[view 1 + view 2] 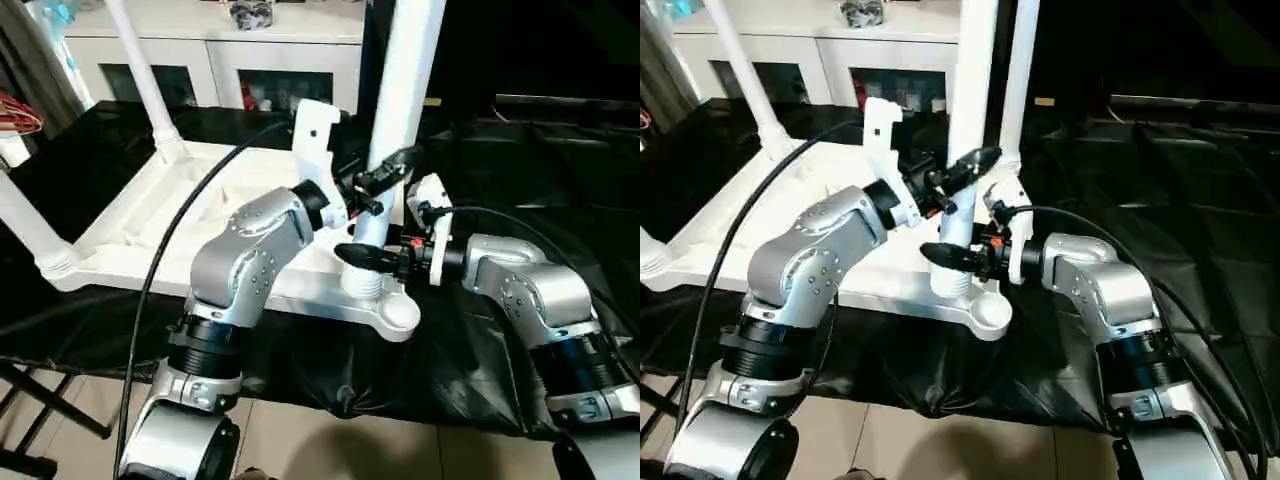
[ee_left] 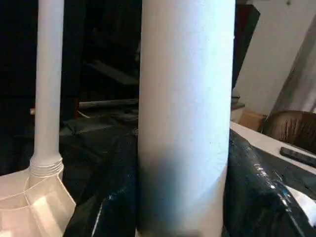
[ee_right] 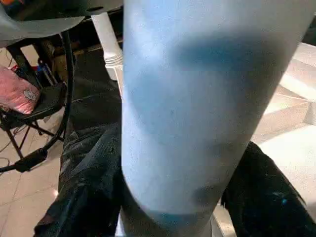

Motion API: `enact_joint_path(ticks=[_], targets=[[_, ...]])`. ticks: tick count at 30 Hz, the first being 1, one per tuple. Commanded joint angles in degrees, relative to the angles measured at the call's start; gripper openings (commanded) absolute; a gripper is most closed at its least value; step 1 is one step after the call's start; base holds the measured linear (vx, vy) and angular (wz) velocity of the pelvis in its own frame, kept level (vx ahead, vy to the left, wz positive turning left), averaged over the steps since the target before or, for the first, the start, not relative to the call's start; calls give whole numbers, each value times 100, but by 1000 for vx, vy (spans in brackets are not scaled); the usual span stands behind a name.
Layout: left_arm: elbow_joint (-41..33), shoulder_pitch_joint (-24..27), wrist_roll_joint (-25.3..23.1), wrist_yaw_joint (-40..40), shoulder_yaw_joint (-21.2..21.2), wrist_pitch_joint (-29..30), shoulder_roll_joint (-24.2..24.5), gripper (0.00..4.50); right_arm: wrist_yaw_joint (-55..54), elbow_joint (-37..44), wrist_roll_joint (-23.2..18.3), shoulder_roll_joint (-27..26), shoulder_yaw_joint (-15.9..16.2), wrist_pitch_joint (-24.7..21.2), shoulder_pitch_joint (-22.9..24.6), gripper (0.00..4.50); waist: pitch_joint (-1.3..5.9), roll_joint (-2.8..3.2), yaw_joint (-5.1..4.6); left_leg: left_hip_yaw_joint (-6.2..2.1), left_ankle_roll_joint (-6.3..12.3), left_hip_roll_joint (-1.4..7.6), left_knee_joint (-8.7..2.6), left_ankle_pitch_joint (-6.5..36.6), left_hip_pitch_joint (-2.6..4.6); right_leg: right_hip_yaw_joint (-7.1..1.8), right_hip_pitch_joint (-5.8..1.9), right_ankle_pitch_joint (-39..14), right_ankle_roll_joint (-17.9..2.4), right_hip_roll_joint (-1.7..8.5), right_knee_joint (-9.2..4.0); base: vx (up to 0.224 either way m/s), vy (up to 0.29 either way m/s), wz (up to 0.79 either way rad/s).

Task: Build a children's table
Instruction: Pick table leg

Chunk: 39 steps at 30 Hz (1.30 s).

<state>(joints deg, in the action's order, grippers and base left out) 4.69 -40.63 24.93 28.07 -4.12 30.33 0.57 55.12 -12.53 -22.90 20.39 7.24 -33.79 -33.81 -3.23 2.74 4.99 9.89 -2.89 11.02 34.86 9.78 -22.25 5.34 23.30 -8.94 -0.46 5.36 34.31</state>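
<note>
Three legs stand in the tabletop (image 1: 150, 215). My left hand (image 1: 385, 180) and right hand (image 1: 365, 256) grip the near leg (image 1: 400, 110); one socket (image 1: 390, 312) is empty.

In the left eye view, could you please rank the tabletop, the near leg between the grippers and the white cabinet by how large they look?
1. tabletop, broadest.
2. white cabinet, cropped, farther away, so unsure against 3.
3. near leg, nearer the camera.

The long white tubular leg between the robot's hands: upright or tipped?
Upright: the long white tubular leg is held vertically beside the white plastic tabletop's near corner socket.
</note>
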Motion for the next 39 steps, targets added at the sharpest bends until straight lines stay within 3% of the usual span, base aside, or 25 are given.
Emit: enact_joint_path(ticks=[1, 8, 16, 22, 25, 28, 30, 33, 34, 36, 39], targets=[[-132, 26, -33, 76, -45, 0, 17, 185, -9, -52, -7, 3, -13, -41, -124, 273, 451, -94, -9, -40, 239, 160, -373, 1082, 70, -232, -331, -1573, -986, 267, -424, 0, 0, 0], [-149, 14, -9, 136, -72, 28, 50, 185, -1, -142, -7, -48, -19, -18, -152, 273, 449, -80, -12, -44, 215, 163, -377, 1139, 73, -228, -329, -1610, -998, 269, -429, 0, 0, 0], [-130, 3, -16, 158, -89, 22, 85, 185, 33, -208, 4, -81, -40, -1, -177, 199, 452, -73, -12, -43, 208, 163, -377, 1132, 79, -231, -330, -1531, -1017, 265, -420, 0, 0, 0], [-51, -33, -217, -16, -132, -39, 123, 185, -2, -270, 56, -125, -41, 98, -182, 191, 452, -75, -15, -45, 201, 165, -380, 1152, 77, -232, -330, -1531, -1016, 265, -420, 0, 0, 0], [26, -75, -133, 47, -130, 132, 142, 255, -50, -242, 69, -187, -61, 189, -163, 191, 453, -78, -14, -46, 187, 162, -381, 1145, 74, -229, -333, -1554, -1011, 268, -421, 0, 0, 0], [25, -72, -156, 35, -127, 20, 112, 273, -141, -194, 38, -259, -127, 248, -123, 191, 452, -87, -11, -43, 190, 161, -379, 1129, 76, -233, -331, -1555, -1016, 273, -418, 0, 0, 0], [5, -67, -139, 78, -81, -210, 59, 279, -324, -161, 12, -378, -244, 383, -46, 191, 450, -132, -12, -38, 207, 164, -380, 1108, 68, -236, -328, -1593, -1001, 285, -433, 0, 0, 0], [9, -72, -64, 38, 96, -450, -34, 279, -592, -187, -10, -526, -405, 514, 10, 191, 447, -98, -14, -41, 195, 163, -386, 1087, 64, -235, -323, -1609, -985, 287, -429, 0, 0, 0], [98, -72, -86, -129, 348, -690, -37, 279, -1104, -357, 71, -734, -625, 770, 47, 191, 447, -37, -6, -47, 173, 163, -388, 1122, 74, -233, -319, -1626, -976, 283, -430, 0, 0, 0], [112, -54, -111, -120, 365, -684, 24, 279, -1260, -406, 129, -777, -674, 880, 64, 191, 450, -55, -30, -51, 106, 161, -403, 1198, 82, -225, -311, -1653, -940, 275, -442, 0, 0, 0], [140, 94, -151, 314, 289, -720, 372, 279, -1639, -478, 234, -823, -830, 1133, 145, 191, 455, 27, -31, -60, 48, 151, -412, 1299, 96, -227, -303, -1640, -890, 267, -436, 0, 0, 0]])
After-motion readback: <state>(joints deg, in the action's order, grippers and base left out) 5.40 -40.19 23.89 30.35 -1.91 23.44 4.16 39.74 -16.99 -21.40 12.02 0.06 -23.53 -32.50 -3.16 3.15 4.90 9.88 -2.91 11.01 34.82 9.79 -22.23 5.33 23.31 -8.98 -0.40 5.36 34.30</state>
